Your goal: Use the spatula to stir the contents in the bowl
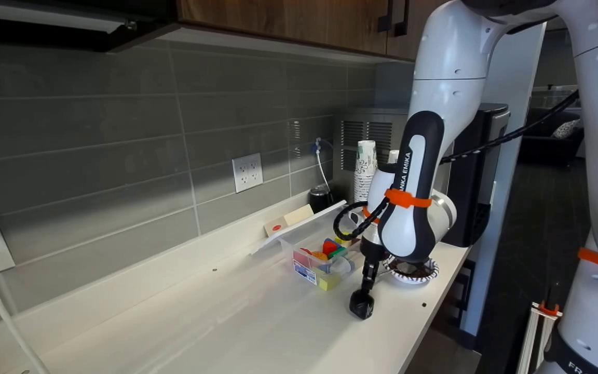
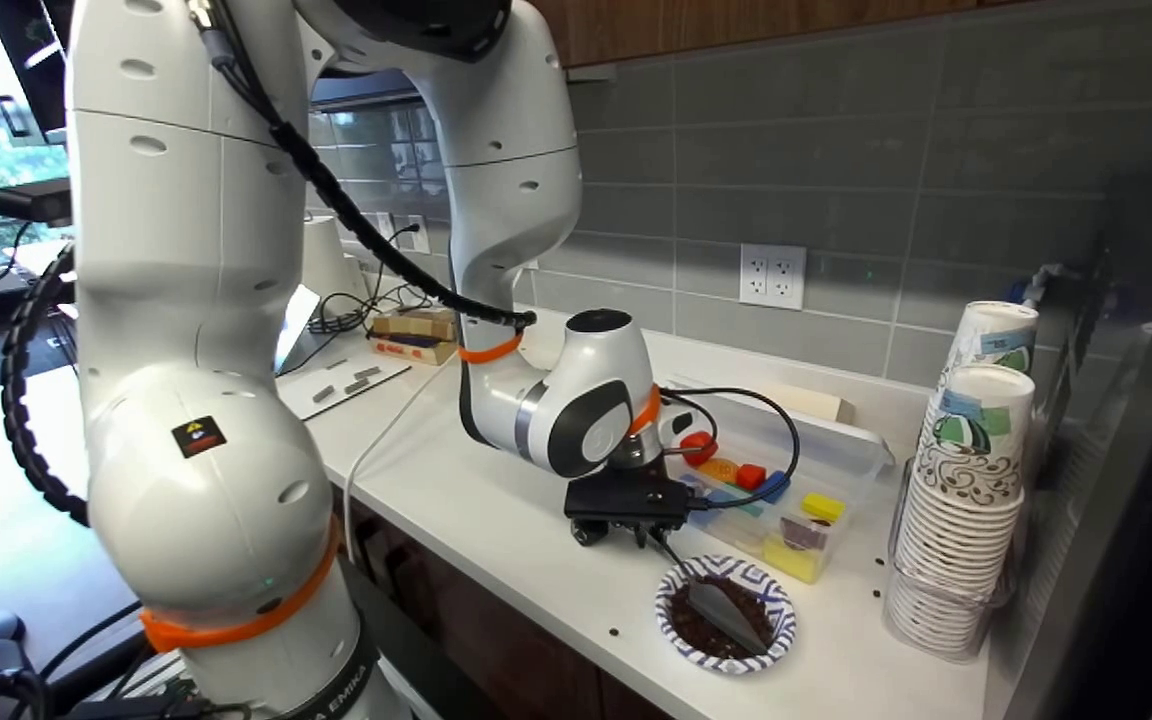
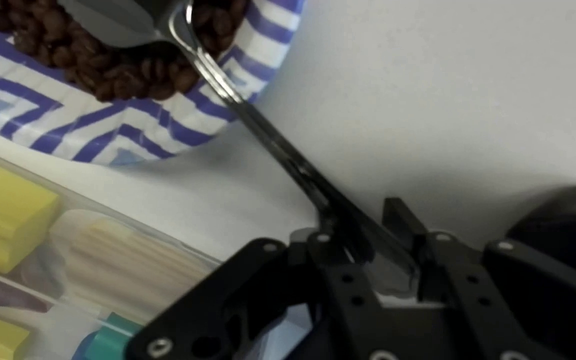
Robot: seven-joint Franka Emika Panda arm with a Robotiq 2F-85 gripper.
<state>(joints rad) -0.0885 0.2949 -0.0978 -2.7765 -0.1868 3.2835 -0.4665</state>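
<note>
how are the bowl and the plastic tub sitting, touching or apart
Apart. The wrist view shows it: a strip of counter runs between the bowl's rim and the tub's wall.

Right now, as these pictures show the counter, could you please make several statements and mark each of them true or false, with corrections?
1. The spatula has its blade over the brown beans in the bowl. True.
2. The bowl is plain, without pattern. False: it carries a blue-and-white pattern.
3. The spatula's handle is between the jaws. True; whether they grip it, I cannot tell.
4. The clear tub holds coloured pieces. True.
5. The coloured pieces are all yellow. False: red and blue also show.
6. The bowl stands inside the clear tub. False: it stands beside it, on the counter.
</note>
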